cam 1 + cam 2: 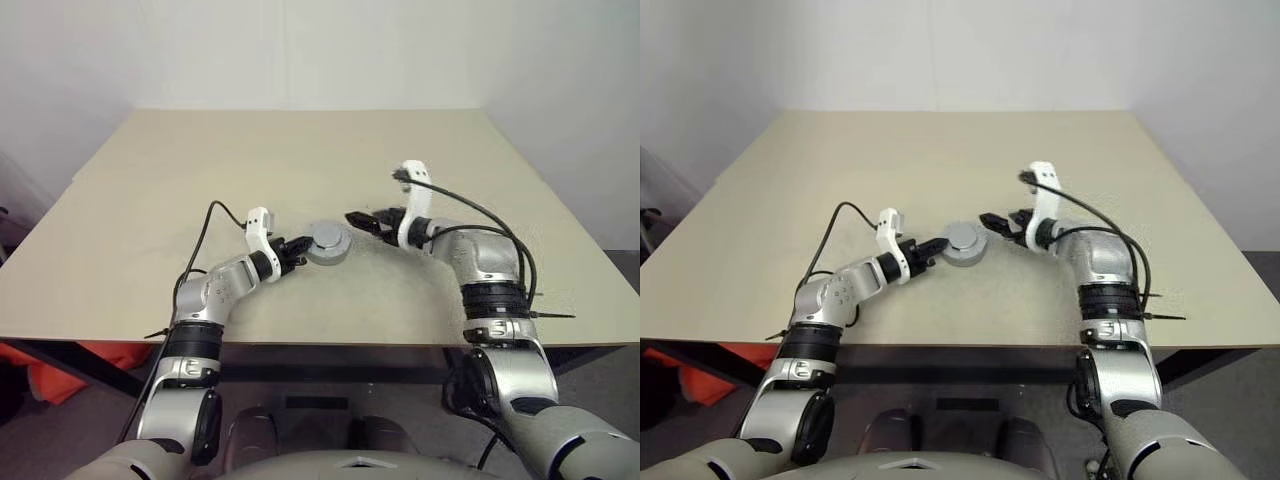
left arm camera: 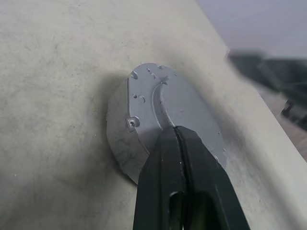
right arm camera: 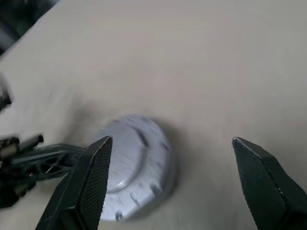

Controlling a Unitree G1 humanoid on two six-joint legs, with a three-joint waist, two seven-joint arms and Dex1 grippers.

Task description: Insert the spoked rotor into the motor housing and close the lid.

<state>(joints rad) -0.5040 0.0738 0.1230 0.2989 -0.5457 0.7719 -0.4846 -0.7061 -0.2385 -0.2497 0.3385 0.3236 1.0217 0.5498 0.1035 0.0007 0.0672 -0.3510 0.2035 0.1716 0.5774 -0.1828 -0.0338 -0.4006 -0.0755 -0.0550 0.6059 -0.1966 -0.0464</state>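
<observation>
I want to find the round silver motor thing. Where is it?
The motor housing sits mid-table, lid on, between the left gripper and the open right gripper.

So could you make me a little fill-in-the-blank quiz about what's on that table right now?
1. The lid sits on top of the motor ____.
2. The left gripper has its fingers ____, tips against the round metal part.
3. The right gripper has its fingers ____, holding nothing.
4. The metal part rests on a beige ____.

Missing words: housing; shut; open; table
</observation>
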